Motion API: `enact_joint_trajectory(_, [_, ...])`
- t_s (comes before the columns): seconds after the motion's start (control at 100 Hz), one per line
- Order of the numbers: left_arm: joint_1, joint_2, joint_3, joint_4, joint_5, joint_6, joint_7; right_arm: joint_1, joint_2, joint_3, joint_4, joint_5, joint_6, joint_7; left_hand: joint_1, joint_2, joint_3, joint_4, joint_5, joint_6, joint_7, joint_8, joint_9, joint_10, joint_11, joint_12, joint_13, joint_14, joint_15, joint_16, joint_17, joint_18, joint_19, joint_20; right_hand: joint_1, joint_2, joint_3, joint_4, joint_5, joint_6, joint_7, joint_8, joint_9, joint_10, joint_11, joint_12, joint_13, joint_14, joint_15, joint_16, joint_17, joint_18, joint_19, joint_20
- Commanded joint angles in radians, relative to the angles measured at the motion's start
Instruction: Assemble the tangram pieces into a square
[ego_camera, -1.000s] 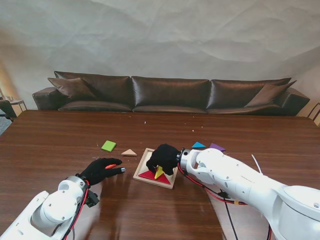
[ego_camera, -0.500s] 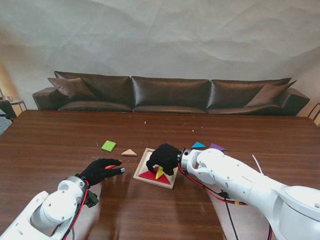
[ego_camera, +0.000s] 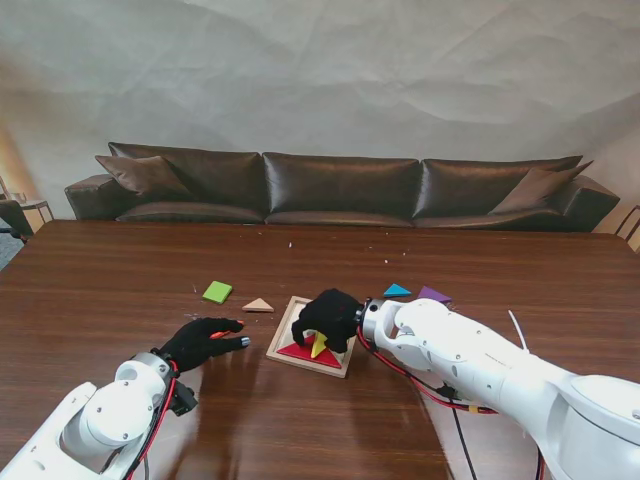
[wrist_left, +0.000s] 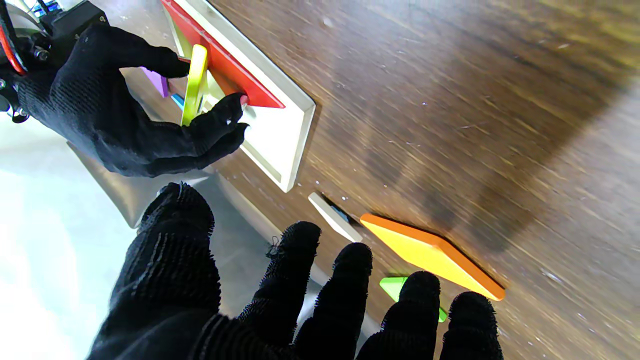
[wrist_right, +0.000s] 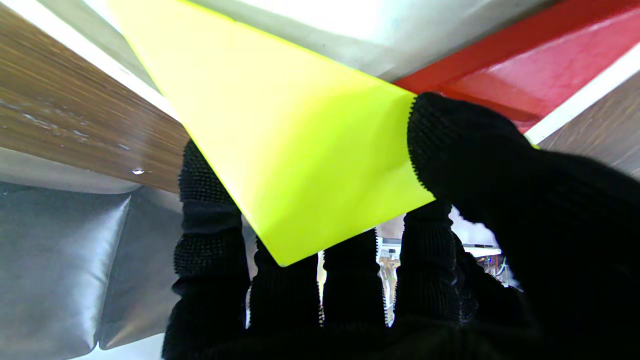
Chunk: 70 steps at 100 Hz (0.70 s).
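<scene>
A wooden square tray (ego_camera: 283, 328) lies on the table ahead of me with a red triangle (ego_camera: 303, 351) flat in its near part. My right hand (ego_camera: 326, 316) hovers over the tray, shut on a yellow triangle (ego_camera: 318, 345) that stands tilted on edge, its tip down in the tray. The right wrist view shows the yellow triangle (wrist_right: 300, 150) pinched between thumb and fingers, next to the red triangle (wrist_right: 505, 65). My left hand (ego_camera: 203, 341) hovers above the table left of the tray, fingers spread, over an orange piece (wrist_left: 432, 255).
A green square (ego_camera: 217, 292) and a tan triangle (ego_camera: 258, 305) lie left of the tray, farther from me. A blue triangle (ego_camera: 397, 291) and a purple piece (ego_camera: 434, 295) lie right of it. A dark sofa (ego_camera: 340, 190) stands beyond the table's far edge.
The right hand has shifted very slightly with the yellow triangle over the tray. The left hand has not moved.
</scene>
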Motion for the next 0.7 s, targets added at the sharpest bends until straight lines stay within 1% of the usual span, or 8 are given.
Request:
enact_joint_trajectory(0.0, [0.0, 0.002, 0.0, -0.004, -0.001, 0.004, -0.024, -0.005, 0.002, -0.001, -0.004, -0.003, -0.006, 0.022, 0.013, 0.049, -0.019, 0.021, 0.014, 0.007, 0.005, 0.006, 0.005, 0.005, 0.0, 0.003, 0.013, -0.006, 0.004, 0.01, 0.005, -0.019, -0.002, 0.003, -0.024, 0.017, 0.065, 0.015, -0.044, -0.006, -0.014, -0.01, -0.035, 0.022, -0.007, -0.01, -0.035, 0.021, -0.016, -0.01, -0.221, 0.019, -0.015, -0.02])
enact_joint_trajectory(0.09, [-0.002, 0.002, 0.0, -0.004, 0.001, 0.004, -0.028, -0.003, 0.001, -0.002, -0.004, -0.004, -0.009, 0.023, 0.013, 0.049, -0.019, 0.021, 0.018, 0.009, 0.006, 0.007, 0.006, 0.005, 0.0, 0.003, 0.014, -0.007, 0.004, 0.01, 0.004, -0.019, -0.002, 0.003, -0.03, 0.028, 0.065, 0.016, -0.079, 0.014, -0.024, -0.013, -0.039, 0.027, -0.031, -0.022, -0.046, 0.026, -0.027, -0.023, -0.226, 0.019, -0.021, -0.024])
enact_joint_trajectory(0.17, [-0.004, 0.003, -0.001, -0.004, 0.002, 0.003, -0.03, -0.002, 0.0, -0.004, -0.004, -0.003, -0.011, 0.028, 0.012, 0.049, -0.02, 0.021, 0.019, 0.01, 0.006, 0.007, 0.007, 0.007, 0.0, 0.003, 0.014, -0.006, 0.004, 0.01, 0.005, -0.018, -0.002, 0.003, -0.043, 0.042, 0.066, 0.016, -0.123, 0.057, -0.024, -0.012, -0.05, 0.032, -0.056, -0.033, -0.059, 0.024, -0.038, -0.036, -0.231, 0.015, -0.026, -0.028])
enact_joint_trajectory(0.32, [-0.003, 0.003, -0.001, -0.004, 0.004, 0.004, -0.03, -0.004, 0.002, 0.001, -0.007, 0.002, -0.009, 0.038, 0.011, 0.049, -0.02, 0.021, 0.022, 0.01, 0.007, 0.008, 0.008, 0.005, 0.0, 0.003, 0.015, -0.007, 0.004, 0.01, 0.006, -0.018, -0.002, 0.003, -0.049, 0.055, 0.066, 0.016, -0.166, 0.071, -0.022, -0.011, -0.079, 0.057, -0.1, -0.051, -0.102, 0.038, -0.07, -0.062, -0.252, 0.017, -0.043, -0.038])
enact_joint_trajectory(0.37, [-0.003, 0.003, -0.001, -0.004, 0.004, 0.006, -0.03, -0.003, 0.003, 0.002, -0.01, 0.002, -0.008, 0.043, 0.012, 0.049, -0.019, 0.021, 0.023, 0.011, 0.007, 0.008, 0.009, 0.008, 0.0, 0.003, 0.015, -0.006, 0.005, 0.01, 0.006, -0.018, -0.002, 0.003, -0.059, 0.066, 0.064, 0.016, -0.185, 0.087, -0.021, -0.012, -0.09, 0.068, -0.123, -0.061, -0.121, 0.049, -0.085, -0.079, -0.262, 0.02, -0.052, -0.046])
enact_joint_trajectory(0.46, [-0.002, 0.003, -0.001, -0.005, 0.004, 0.008, -0.03, -0.006, 0.005, 0.009, -0.015, 0.009, -0.01, 0.06, 0.011, 0.05, -0.019, 0.021, 0.026, 0.01, 0.008, 0.008, 0.008, 0.008, 0.0, 0.003, 0.015, -0.006, 0.005, 0.01, 0.006, -0.018, -0.002, 0.002, -0.066, 0.076, 0.061, 0.016, -0.207, 0.105, -0.013, -0.01, -0.101, 0.068, -0.142, -0.069, -0.141, 0.059, -0.1, -0.1, -0.275, 0.022, -0.069, -0.061])
enact_joint_trajectory(0.58, [-0.001, 0.003, 0.0, -0.005, 0.003, 0.009, -0.03, -0.006, 0.007, 0.012, -0.019, 0.015, -0.013, 0.075, 0.012, 0.049, -0.019, 0.021, 0.026, 0.011, 0.008, 0.008, 0.01, 0.007, 0.001, 0.003, 0.016, -0.005, 0.005, 0.01, 0.006, -0.018, -0.001, 0.002, -0.099, 0.114, 0.05, 0.015, -0.243, 0.125, -0.008, -0.01, -0.14, 0.083, -0.14, -0.065, -0.174, 0.074, -0.116, -0.127, -0.294, 0.026, -0.083, -0.08])
enact_joint_trajectory(0.69, [0.0, 0.003, -0.001, -0.006, 0.002, 0.009, -0.029, -0.006, 0.007, 0.016, -0.021, 0.025, -0.015, 0.093, 0.012, 0.048, -0.019, 0.021, 0.027, 0.012, 0.008, 0.008, 0.011, 0.008, 0.001, 0.003, 0.016, -0.004, 0.005, 0.01, 0.007, -0.017, -0.001, 0.002, -0.109, 0.13, 0.044, 0.015, -0.26, 0.133, 0.001, -0.01, -0.17, 0.096, -0.114, -0.051, -0.182, 0.069, -0.112, -0.14, -0.302, 0.02, -0.081, -0.092])
